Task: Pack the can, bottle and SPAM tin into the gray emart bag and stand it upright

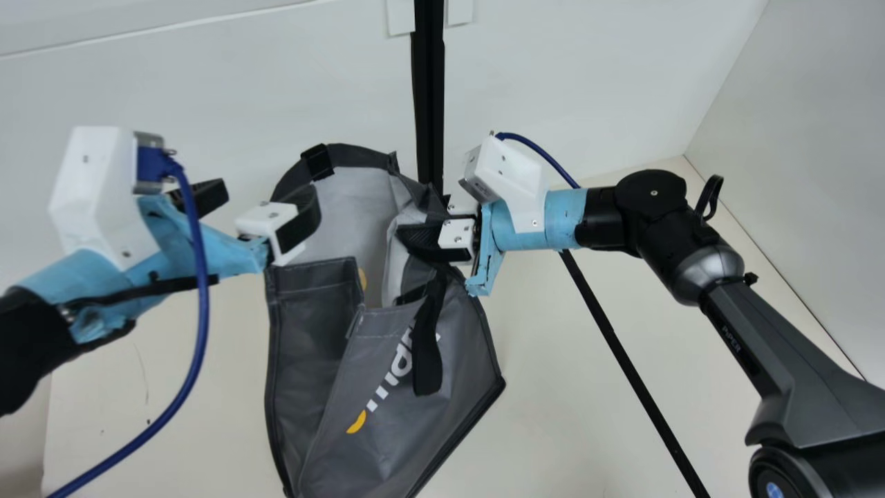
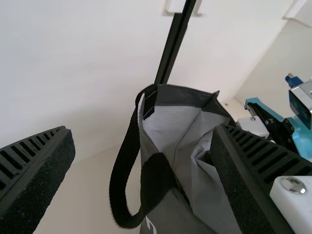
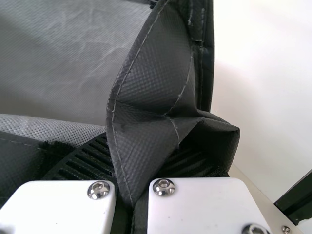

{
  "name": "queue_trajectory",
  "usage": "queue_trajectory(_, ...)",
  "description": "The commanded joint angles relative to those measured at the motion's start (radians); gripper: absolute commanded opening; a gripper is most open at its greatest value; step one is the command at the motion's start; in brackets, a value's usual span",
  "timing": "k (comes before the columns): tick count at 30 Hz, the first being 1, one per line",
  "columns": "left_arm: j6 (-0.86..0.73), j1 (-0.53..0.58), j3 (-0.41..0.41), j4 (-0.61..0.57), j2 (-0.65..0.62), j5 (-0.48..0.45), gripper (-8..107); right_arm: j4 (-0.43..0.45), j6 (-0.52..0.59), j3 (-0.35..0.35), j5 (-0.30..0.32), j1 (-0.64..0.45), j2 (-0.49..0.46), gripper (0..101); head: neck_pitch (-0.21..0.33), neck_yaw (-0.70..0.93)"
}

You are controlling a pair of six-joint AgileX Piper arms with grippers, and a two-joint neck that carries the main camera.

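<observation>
In the main view my left gripper [image 1: 257,207] stands open at the bag's upper left rim, and my right gripper [image 1: 430,232] is shut on the rim's right side. The gray emart bag [image 1: 394,401] has its mouth open, pale lining [image 1: 356,207] showing, and a black strap [image 1: 427,353] hanging down its front. A small yellow patch [image 1: 362,279] is visible in the mouth; I cannot tell what it is. The left wrist view has my left gripper [image 2: 144,134] with bag and loop handle [image 2: 122,180] beyond its spread fingers. Folded bag fabric [image 3: 151,92] is pinched in my right gripper [image 3: 139,168].
A black upright post [image 1: 429,90] rises behind the bag against the white wall [image 1: 207,90]. A dark strip [image 1: 629,366] runs across the cream table [image 1: 553,415] on the right. My left arm's blue cable [image 1: 200,304] loops down left of the bag.
</observation>
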State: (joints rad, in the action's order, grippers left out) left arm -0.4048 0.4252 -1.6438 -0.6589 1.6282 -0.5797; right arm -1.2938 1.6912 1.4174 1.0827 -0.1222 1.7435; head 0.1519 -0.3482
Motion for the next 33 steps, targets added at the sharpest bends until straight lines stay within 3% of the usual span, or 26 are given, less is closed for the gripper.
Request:
queue_trajectory(1, -0.019, -0.013, 0.015, -0.019, -0.022, 0.003, 90, 0.0, 0.0, 0.0, 0.0, 0.0, 0.0, 0, 0.023, -0.001)
queue_trajectory(20, -0.102, -0.187, 0.215, -0.112, -0.209, 0.006, 90, 0.0, 0.0, 0.0, 0.0, 0.0, 0.0, 0, 0.023, -0.001)
queue_trajectory(28, -0.047, -0.252, 0.294, -0.006, -0.281, 0.001, 90, 0.0, 0.0, 0.0, 0.0, 0.0, 0.0, 0, 0.023, -0.001)
queue_trajectory(33, 0.022, -0.288, 0.335, 0.127, -0.314, -0.014, 90, 0.0, 0.0, 0.0, 0.0, 0.0, 0.0, 0, 0.023, -0.001)
